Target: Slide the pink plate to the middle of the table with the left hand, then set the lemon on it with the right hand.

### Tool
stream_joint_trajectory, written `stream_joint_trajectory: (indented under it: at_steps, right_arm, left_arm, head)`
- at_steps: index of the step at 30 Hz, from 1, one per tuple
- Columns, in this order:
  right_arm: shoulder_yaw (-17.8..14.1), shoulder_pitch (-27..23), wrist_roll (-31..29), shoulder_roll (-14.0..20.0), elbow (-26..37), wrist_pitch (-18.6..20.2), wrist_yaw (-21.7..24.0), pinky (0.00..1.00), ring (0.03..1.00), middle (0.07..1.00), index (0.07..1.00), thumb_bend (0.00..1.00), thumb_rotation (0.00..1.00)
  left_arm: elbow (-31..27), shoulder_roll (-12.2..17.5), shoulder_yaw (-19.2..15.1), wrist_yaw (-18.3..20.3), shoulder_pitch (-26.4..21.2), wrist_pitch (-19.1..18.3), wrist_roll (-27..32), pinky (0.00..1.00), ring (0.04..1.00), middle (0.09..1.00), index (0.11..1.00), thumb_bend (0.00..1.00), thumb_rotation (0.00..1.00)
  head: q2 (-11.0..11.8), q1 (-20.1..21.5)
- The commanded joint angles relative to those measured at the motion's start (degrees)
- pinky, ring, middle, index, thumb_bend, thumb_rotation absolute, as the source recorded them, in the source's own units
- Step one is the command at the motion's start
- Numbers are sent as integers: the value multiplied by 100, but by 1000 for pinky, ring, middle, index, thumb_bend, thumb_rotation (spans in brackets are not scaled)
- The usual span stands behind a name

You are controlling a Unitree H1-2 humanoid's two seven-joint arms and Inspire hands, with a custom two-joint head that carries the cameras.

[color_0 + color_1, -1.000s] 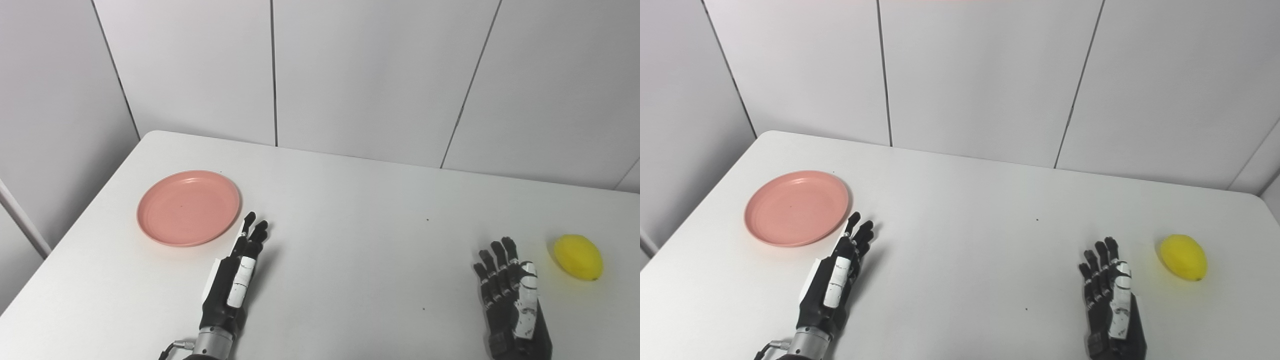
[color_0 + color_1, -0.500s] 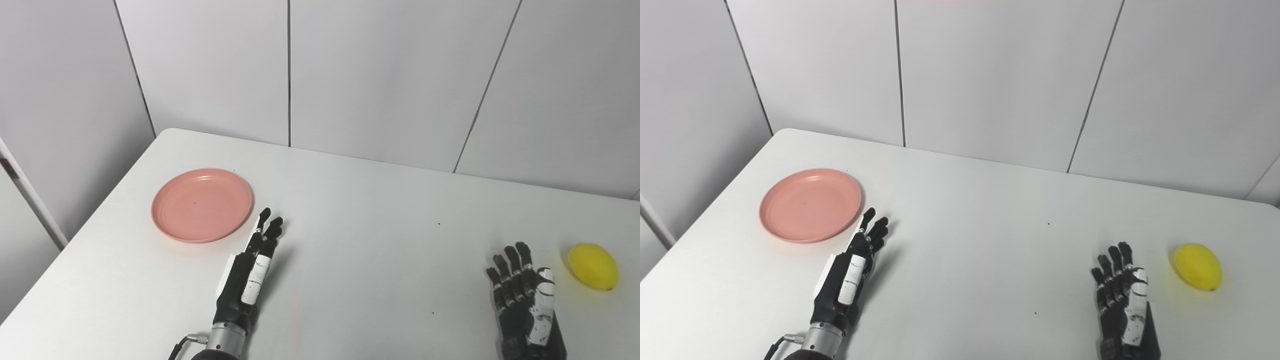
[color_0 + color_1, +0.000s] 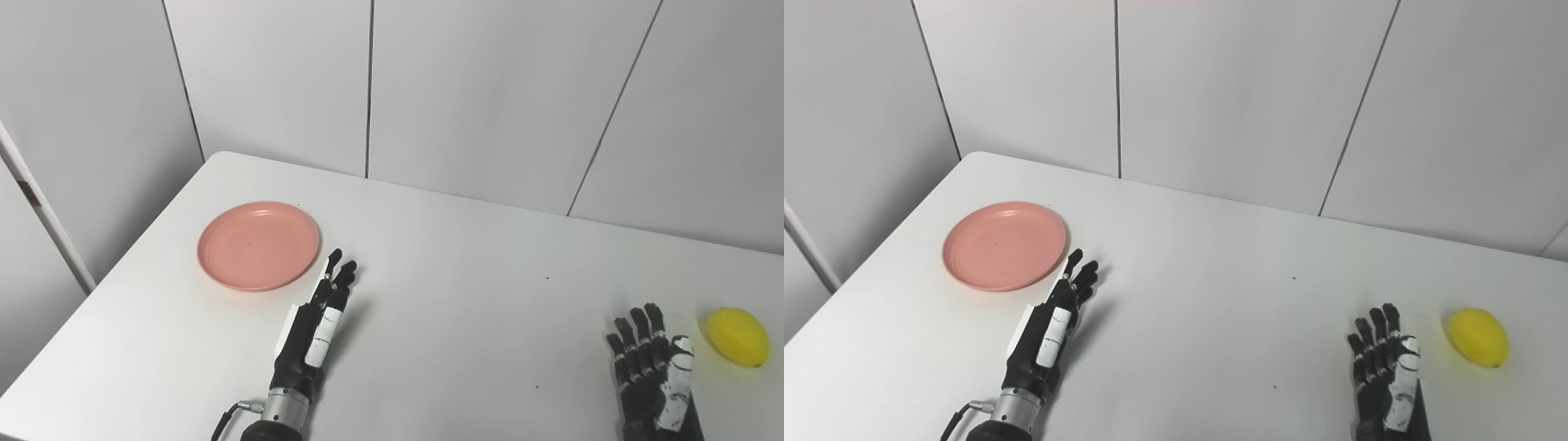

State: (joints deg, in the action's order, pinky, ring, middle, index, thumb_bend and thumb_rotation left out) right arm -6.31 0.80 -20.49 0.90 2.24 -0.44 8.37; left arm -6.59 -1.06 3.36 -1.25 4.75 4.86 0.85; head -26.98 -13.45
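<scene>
The round pink plate lies empty on the left part of the white table. My left hand rests just right of and below the plate's rim, fingers straight and together, pointing up the table, not touching the plate and holding nothing. A yellow lemon lies near the right edge of the view. My right hand sits flat at the bottom right, fingers spread, a short gap left of the lemon, holding nothing.
Grey wall panels stand behind the table's far edge. The table's left edge runs diagonally past the plate. A few small dark specks mark the tabletop between the hands.
The whole picture has shifted right and tilted slightly clockwise, so the camera has turned left. Plate, lemon and both hands keep the same places relative to each other.
</scene>
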Motion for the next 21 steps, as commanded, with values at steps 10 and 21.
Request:
stream_joint_trajectory:
  at_steps: [10, 21]
  right_arm:
    - [-92, 286, 16, 152, -638, -301, 161, 1000, 993, 1000, 1000, 659, 1000]
    - [-82, 310, -16, 91, -581, -280, 100, 1000, 988, 1000, 1000, 646, 1000]
  left_arm:
    - [418, -204, 50, -85, 287, 238, -53, 974, 952, 940, 967, 842, 936]
    - [379, -176, 39, -59, 318, 227, -23, 976, 951, 937, 966, 855, 936]
  head:
    - [93, -116]
    - [79, -99]
